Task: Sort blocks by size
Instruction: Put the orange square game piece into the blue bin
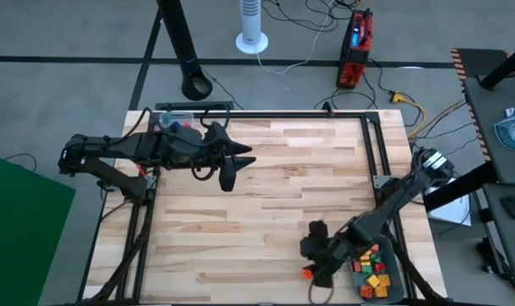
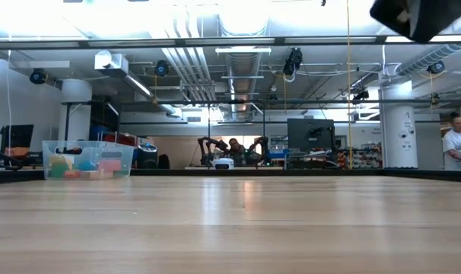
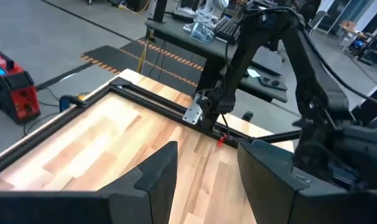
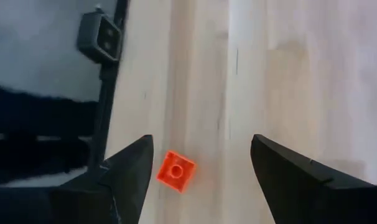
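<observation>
At the near edge of the tabletop the right pincer stands spread, released, over a small orange block that lies free on the wood close to one finger; from above most of it shows beside the pincer. Just beside it, a tray holds more blocks, red, yellow and orange, partly covered by the arm. At the far left the left pincer hovers parted, holding nothing, near a clear box whose contents are hard to make out.
</observation>
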### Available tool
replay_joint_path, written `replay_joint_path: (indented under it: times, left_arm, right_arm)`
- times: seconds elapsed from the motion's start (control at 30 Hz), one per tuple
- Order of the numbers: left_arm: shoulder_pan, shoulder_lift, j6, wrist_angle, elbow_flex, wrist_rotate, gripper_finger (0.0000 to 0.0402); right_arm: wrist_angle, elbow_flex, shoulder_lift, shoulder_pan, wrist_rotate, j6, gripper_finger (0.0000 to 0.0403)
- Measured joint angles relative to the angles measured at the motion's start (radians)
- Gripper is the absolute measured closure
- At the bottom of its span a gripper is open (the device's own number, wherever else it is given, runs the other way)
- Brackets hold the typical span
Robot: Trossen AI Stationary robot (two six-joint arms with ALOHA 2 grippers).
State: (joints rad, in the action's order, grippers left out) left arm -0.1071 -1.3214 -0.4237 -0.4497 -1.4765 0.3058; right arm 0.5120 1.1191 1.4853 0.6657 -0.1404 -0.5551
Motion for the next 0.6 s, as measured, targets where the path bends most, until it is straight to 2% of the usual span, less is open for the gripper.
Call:
replay_joint_path:
  times: [0.17,0.27,0.5,0.6]
  left_arm:
    - [-0.001,-0.01,-0.005,-0.003,0.0,0.009,0.0247]
    - [-0.001,-0.012,-0.005,-0.002,0.0,0.026,0.0247]
    - [-0.001,-0.013,0.005,-0.003,0.0,0.026,0.0247]
    - [-0.001,-0.013,0.019,-0.006,0.0,0.026,0.0247]
  right_arm:
    - [-0.009,0.051,0.124,0.009,-0.015,-0.264,0.0155]
    - [0.024,0.126,0.181,0.031,-0.018,-0.357,0.0158]
    - [0.454,0.387,0.351,0.051,0.025,-0.514,0.0148]
    - [0.51,0.469,0.428,0.042,0.087,-0.51,0.014]
